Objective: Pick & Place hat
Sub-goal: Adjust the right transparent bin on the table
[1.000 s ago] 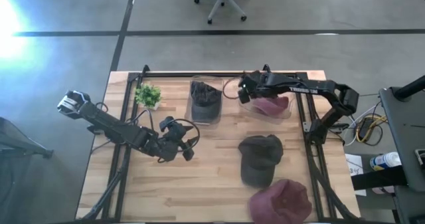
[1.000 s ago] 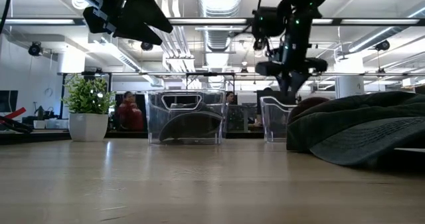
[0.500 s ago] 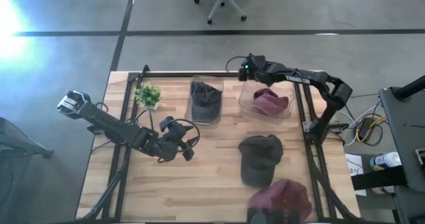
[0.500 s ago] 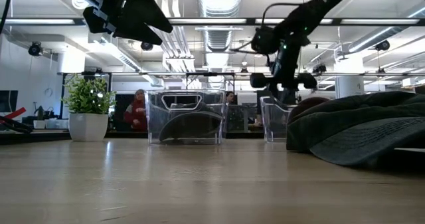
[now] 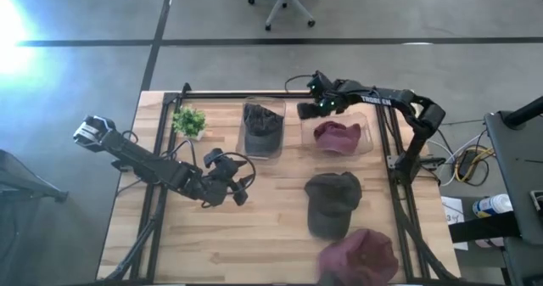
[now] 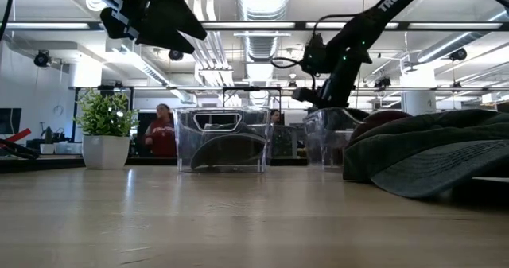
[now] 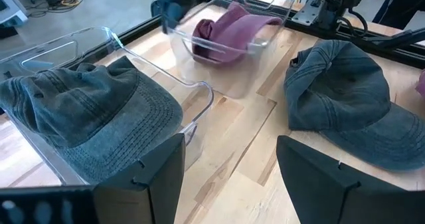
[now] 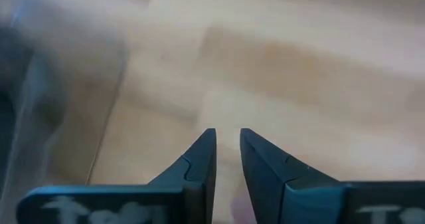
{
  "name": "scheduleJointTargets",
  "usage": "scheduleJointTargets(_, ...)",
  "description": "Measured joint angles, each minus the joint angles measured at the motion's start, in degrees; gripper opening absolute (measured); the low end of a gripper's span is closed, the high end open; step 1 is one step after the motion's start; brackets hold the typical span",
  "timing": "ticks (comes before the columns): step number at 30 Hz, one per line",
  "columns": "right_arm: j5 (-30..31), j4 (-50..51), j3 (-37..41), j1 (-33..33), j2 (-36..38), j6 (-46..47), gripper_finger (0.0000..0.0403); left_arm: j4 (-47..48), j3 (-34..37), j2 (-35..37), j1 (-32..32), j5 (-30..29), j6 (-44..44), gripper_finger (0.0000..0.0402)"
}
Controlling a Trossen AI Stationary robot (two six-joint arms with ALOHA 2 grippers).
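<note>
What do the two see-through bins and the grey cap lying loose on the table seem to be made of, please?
The two see-through bins: probably clear, glossy rigid plastic; their contents show through and the rims catch light. The grey cap lying loose on the table: seemingly washed cotton twill or denim, matte, with faded creases and stitched seams.

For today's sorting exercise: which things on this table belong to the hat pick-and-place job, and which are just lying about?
Job:
maroon hat in bin
grey hat in bin
loose grey hat
loose maroon hat
two clear bins
right gripper

Lying about:
potted plant
</note>
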State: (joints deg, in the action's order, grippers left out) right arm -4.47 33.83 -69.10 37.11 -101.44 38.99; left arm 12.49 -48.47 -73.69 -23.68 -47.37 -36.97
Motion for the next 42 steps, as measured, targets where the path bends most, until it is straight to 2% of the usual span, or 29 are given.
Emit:
scheduleJointTargets(5, -6.3, 6.1, 0.0, -4.7, 0.1, -1.9, 0.0063, 0.0, 0.0, 0.0, 0.0, 0.1, -0.1, 0.0231)
scheduleJointTargets(9, -6.7, 12.5, 0.1, -8.6, 0.9, -5.4, 0.0063, 0.0, 0.0, 0.0, 0.0, 0.2, -0.2, 0.0231)
scheduleJointTargets(15, 11.8, 13.0, 0.0, -13.0, 9.6, 2.7, 0.0063, 0.0, 0.0, 0.0, 0.0, 0.2, -0.2, 0.0231)
scheduleJointTargets(18, 13.5, 15.3, -0.1, -11.9, 12.5, 1.5, 0.0071, 0.0, 0.0, 0.0, 0.0, 0.2, 0.0, 0.0231)
scheduleJointTargets(22, 13.5, 21.4, 0.0, -8.4, 12.9, -6.0, 0.0105, 0.0, 0.0, 0.0, 0.0, 0.2, 0.9, 0.0231)
scheduleJointTargets(27, 13.6, 28.0, 0.0, -5.3, 10.3, -25.2, 0.0158, 0.0, 0.0, 0.0, 0.0, 0.2, 1.1, 0.0231)
scheduleJointTargets(30, 13.6, 30.1, 0.0, -4.8, 8.1, -34.1, 0.0176, 0.0, 0.0, 0.0, 0.0, 0.2, 1.1, 0.0231)
scheduleJointTargets(35, 13.9, 32.1, 0.0, -4.8, 5.3, -43.8, 0.0179, 0.0, 0.0, 0.0, 0.0, 0.2, 1.1, 0.0231)
scheduleJointTargets(39, 15.0, 33.7, -0.2, -4.9, 4.9, -46.8, 0.0168, 0.0, 0.0, 0.0, 0.0, 0.2, 1.1, 0.0231)
scheduleJointTargets(42, 15.4, 35.4, -2.3, -4.8, 5.9, -45.4, 0.0161, 0.0, 0.0, 0.0, 0.0, 0.2, 1.1, 0.0231)
